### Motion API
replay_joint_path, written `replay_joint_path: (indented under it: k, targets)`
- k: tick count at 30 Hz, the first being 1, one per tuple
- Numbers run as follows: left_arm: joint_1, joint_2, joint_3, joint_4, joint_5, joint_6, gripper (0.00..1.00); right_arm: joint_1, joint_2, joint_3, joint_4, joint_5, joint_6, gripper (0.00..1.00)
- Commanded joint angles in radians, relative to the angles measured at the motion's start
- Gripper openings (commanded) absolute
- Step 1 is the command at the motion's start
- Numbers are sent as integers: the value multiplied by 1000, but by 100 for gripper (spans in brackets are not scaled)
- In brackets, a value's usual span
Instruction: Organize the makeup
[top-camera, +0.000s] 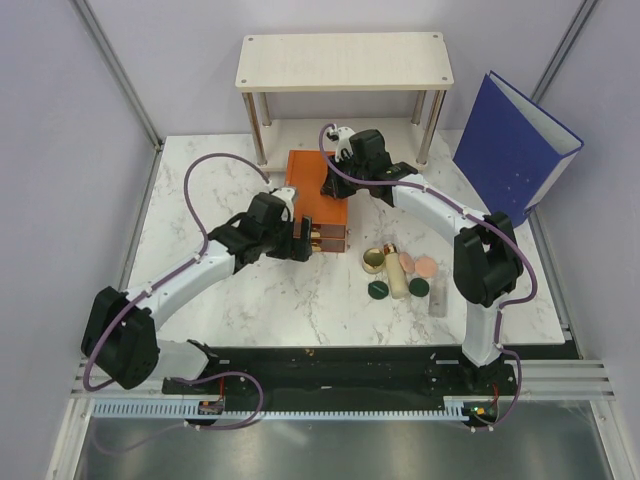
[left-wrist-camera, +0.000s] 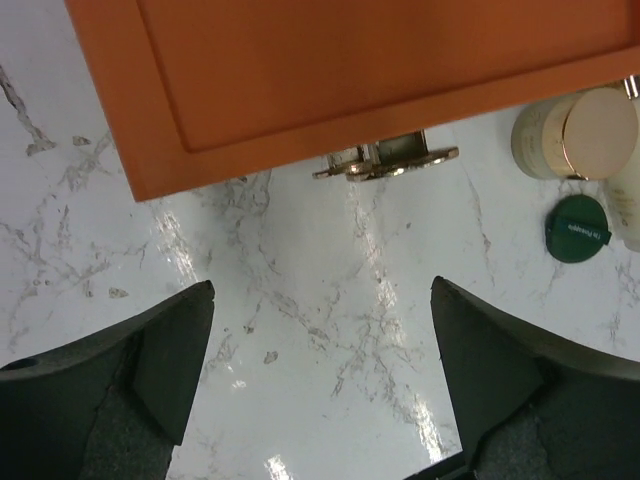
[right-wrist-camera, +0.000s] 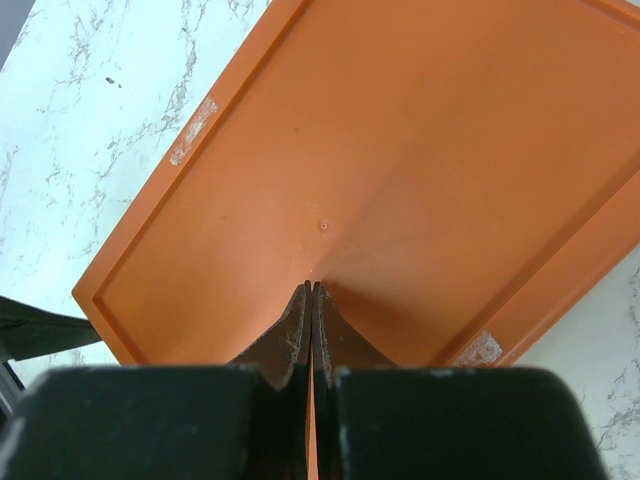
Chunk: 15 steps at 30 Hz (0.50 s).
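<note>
The makeup (top-camera: 400, 275) sits huddled on the marble bench (top-camera: 260, 300), just right of the orange box of drawers (top-camera: 318, 200). There's a round gold compact (top-camera: 373, 260), a cream gold-capped tube (top-camera: 396, 272) lying beside it, two peach-pink discs (top-camera: 426, 268), two dark green discs (top-camera: 378, 291) and a slim grey stick (top-camera: 438, 298) at the far right.

The left claw (left-wrist-camera: 322, 300) gapes wide, holding nothing, low over the bench before the box's gold handle (left-wrist-camera: 385, 165). The right claw (right-wrist-camera: 310, 290) is clenched tight and empty, its tips seemingly touching the box's flat top.
</note>
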Motion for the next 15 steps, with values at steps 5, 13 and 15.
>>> replay_joint_path:
  k: [5,13,15]
  targets:
    - [-83,88,87,141,-227,-35,86,10,45,-43,-153,-41,-2,0]
    - [-141,184,132,203,-208,-30,81,8,57,-43,-148,-50,9,0]
    - [-149,196,138,210,-224,-35,75,8,60,-40,-148,-52,11,0]
